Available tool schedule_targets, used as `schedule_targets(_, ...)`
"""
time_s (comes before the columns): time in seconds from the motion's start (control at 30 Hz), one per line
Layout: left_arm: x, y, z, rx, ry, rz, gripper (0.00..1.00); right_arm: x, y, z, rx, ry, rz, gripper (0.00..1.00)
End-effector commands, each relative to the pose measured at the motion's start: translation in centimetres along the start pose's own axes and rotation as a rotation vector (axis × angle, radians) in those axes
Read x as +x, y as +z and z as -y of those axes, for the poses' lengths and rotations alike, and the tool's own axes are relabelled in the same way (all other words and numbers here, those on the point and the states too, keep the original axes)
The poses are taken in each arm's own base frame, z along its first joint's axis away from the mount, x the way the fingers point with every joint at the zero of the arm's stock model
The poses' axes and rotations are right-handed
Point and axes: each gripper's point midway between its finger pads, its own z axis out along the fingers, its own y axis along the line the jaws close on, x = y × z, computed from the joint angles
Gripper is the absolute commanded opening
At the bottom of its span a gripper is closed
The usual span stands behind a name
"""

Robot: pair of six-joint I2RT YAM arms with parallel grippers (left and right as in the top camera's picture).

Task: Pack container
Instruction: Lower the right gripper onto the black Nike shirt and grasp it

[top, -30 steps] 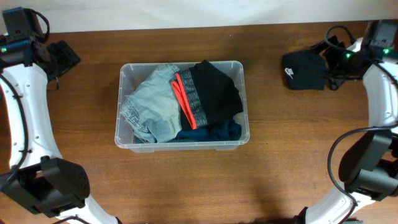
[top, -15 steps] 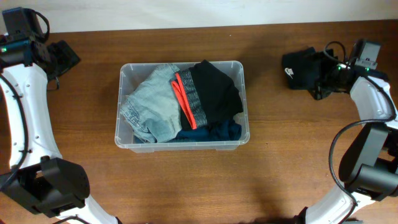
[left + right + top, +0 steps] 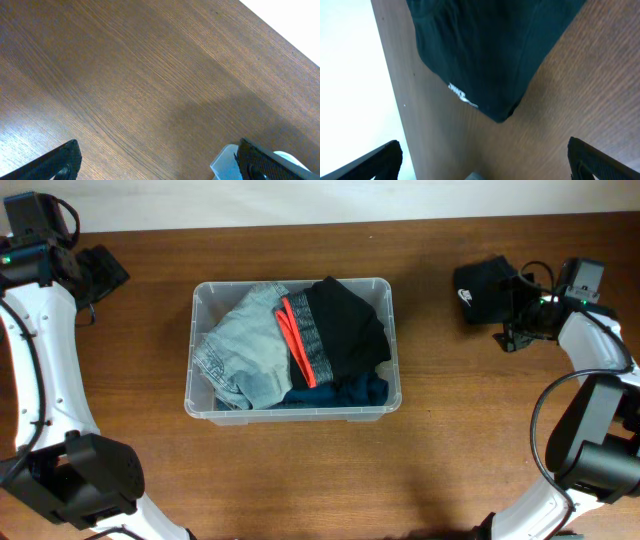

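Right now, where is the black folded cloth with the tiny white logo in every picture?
Overhead: black cloth at upper right.
Left wrist: not in it.
Right wrist: black cloth fills the top middle.
Shared landmark: its white logo, in overhead and right wrist.

A dark garment (image 3: pixel 490 50) (small white logo (image 3: pixel 462 95) near its edge) lies on the wooden table (image 3: pixel 585 95).

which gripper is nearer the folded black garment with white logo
Right. The right gripper is just beside the folded black garment; the left gripper is far off, past the clear plastic container.
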Motion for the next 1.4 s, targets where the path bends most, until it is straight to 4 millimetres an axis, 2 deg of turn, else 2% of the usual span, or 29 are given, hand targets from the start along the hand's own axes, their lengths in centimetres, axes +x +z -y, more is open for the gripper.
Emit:
schedule_targets(0.0,-0.1,0.0,0.0,-0.004,-0.013,0.003,0.99,-0.4,0.5,1.4,0.014,0.019,0.017,0.99)
schedule_targets(0.27,-0.1,0.0,0.0,-0.004,-0.013,0.003,0.99,-0.7,1.5,1.6,-0.043,-0.022,0.039,0.98)
schedule_targets(0.6,-0.1,0.0,0.0,-0.003,-0.013,0.003,0.99,-1.2,1.7,2.0,-0.026,-0.045,0.061,0.98)
schedule_targets(0.97,-0.1,0.0,0.0,-0.004,-0.013,0.003,0.99,-1.4,3.6,3.3,-0.014,-0.103,0.033,0.98)
schedule_targets(1.27,-0.1,0.0,0.0,-0.003,-0.013,0.003,1.0,-1.7,4.1,3.2,-0.025,-0.111,0.039,0.98)
schedule_targets(1.37,-0.1,0.0,0.0,-0.003,-0.013,0.003,0.99,-1.9,4.9,3.5,-0.031,-0.113,0.039,0.98)
